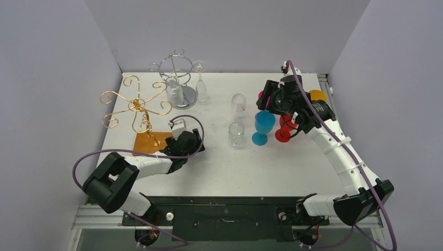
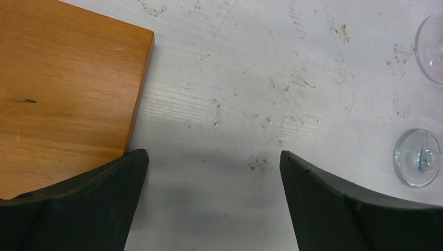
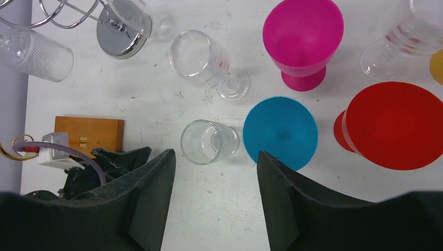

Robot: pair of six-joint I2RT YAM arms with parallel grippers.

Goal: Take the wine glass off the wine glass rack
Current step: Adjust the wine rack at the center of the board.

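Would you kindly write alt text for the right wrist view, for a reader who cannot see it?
The right hand hangs open and empty above a white table, looking down on a small clear glass and a blue goblet. A pink goblet and a red goblet stand nearby; a chrome rack base shows at upper left.

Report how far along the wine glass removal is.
Not done yet, though the gold rack hangs bare, and glasses such as the blue glass stand on the table. In hand: nothing, since the left hand and right hand are both open and empty. Left: a clear glass hangs on the chrome rack.
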